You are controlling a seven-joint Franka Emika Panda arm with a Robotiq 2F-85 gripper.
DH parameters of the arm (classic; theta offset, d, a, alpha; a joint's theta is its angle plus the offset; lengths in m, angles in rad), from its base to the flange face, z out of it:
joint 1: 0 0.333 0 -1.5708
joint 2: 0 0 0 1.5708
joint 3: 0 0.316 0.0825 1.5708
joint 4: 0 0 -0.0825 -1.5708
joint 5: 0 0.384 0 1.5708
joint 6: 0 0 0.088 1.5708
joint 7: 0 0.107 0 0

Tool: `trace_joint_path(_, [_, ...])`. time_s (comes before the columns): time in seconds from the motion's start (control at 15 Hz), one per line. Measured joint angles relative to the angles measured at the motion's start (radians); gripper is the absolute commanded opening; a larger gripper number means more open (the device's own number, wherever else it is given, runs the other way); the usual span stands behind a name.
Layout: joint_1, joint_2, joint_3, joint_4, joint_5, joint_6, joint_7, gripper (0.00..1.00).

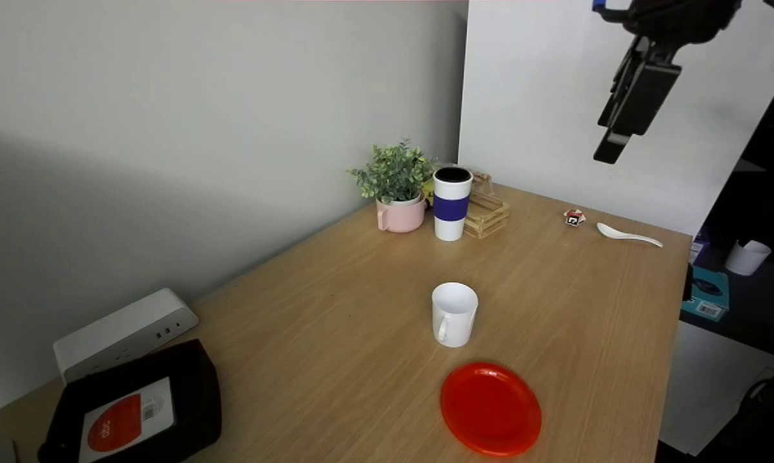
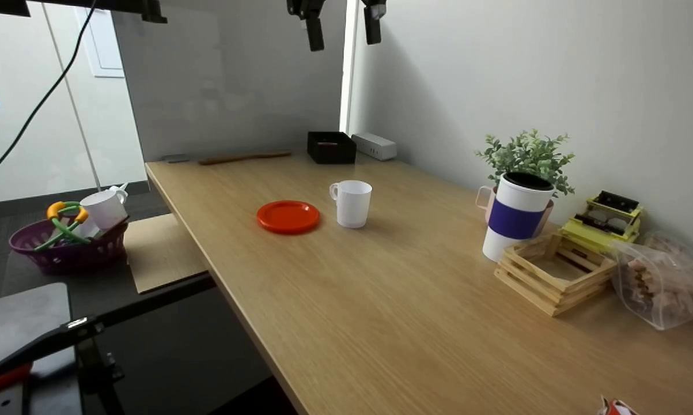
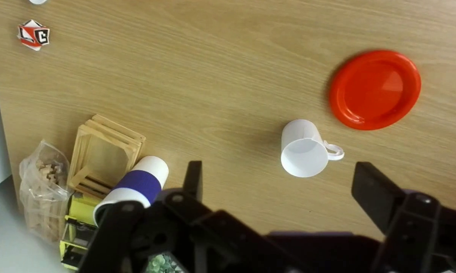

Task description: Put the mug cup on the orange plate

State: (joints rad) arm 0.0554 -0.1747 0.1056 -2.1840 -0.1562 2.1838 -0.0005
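- The hand [image 2: 344,40] hangs high over the desk [image 1: 335,373], its fingers [image 2: 315,36] spread wide apart.
- The mug cup [image 1: 454,315] stands upright on the desk, mouth up, just beside the orange plate [image 1: 491,410]; in the wrist view a strip of desk shows between the two.
- The orange plate lies flat and glossy, nearer the desk's open edge than the mug cup.
- In the wrist view the mug cup's handle [image 3: 340,153] points right.
- A taller white cup [image 1: 450,207] with a blue-purple band and a dark top stands well apart from the mug cup, close by a wooden crate [image 2: 553,285].
- A leafy plant [image 1: 394,172] in a pink pot [image 1: 403,217] stands near that cup; a yellow-framed object [image 2: 601,230] and a clear bag [image 2: 666,282] sit beside the wooden crate.
- A white spoon [image 1: 626,236] and a small red, white and black piece [image 1: 574,218] lie well apart from the orange plate.
- A black box [image 2: 331,152] sits beside a white socket block [image 1: 126,331].
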Motion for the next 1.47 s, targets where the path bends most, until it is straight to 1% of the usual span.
trace_joint_path(0.27, [0.000, 0.139, -0.013, 0.186, 0.088, -0.103, -0.075, 1.00])
trace_joint_path(0.4, [0.000, 0.188, -0.015, 0.243, 0.096, -0.129, -0.079, 1.00])
trace_joint_path(0.93, [0.000, 0.212, -0.022, 0.264, 0.096, -0.137, -0.086, 1.00])
trace_joint_path(1.13, [-0.004, 0.250, -0.039, 0.288, 0.135, -0.136, -0.150, 1.00])
trace_joint_path(1.47, [-0.021, 0.380, -0.051, 0.377, 0.222, -0.137, -0.290, 1.00])
